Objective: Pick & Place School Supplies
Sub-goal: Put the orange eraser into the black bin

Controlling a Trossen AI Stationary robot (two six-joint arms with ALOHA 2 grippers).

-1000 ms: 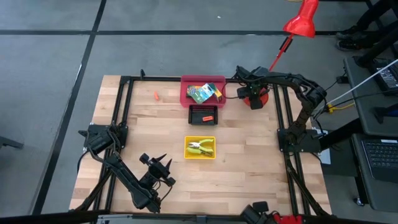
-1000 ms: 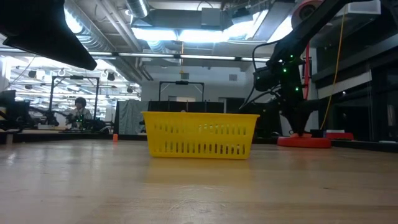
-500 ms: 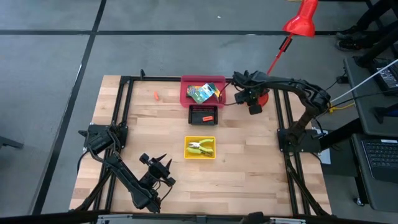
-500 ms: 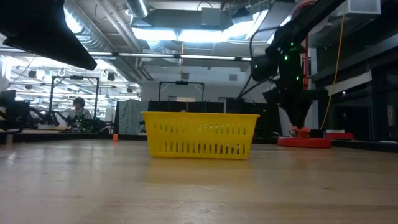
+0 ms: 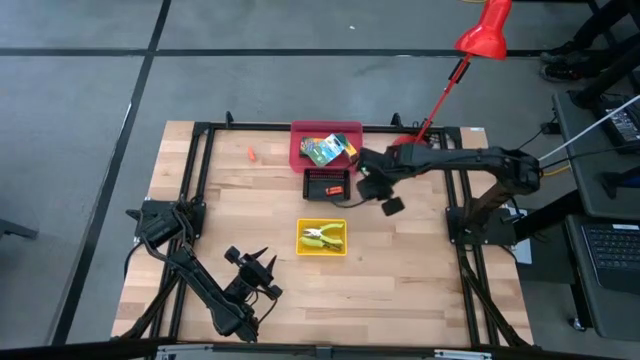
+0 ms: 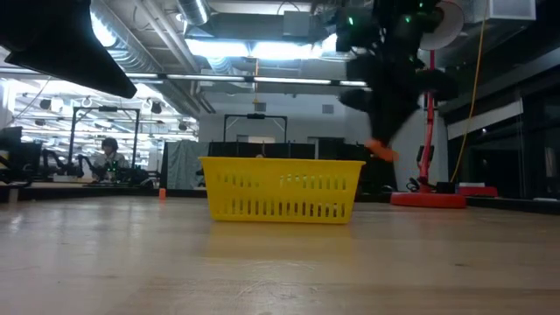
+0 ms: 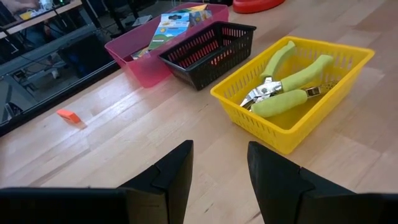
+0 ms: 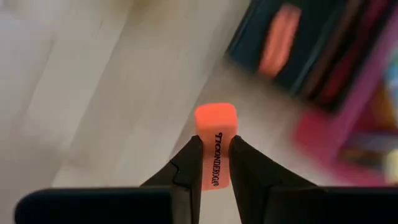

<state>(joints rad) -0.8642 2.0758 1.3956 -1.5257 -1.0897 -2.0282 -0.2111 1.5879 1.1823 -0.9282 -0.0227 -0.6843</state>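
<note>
Right wrist view: orange-red lettered stub [image 8: 215, 149] between gripper [image 8: 215, 163] fingers

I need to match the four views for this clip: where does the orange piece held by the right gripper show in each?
High view: hidden under the right gripper, beside the black tray.
Low view: orange piece hanging above the yellow tray's right end.
Left wrist view: not in it.
Right wrist view: centre, orange piece pinched between the fingers.
Shared landmark: the black tray.
</note>
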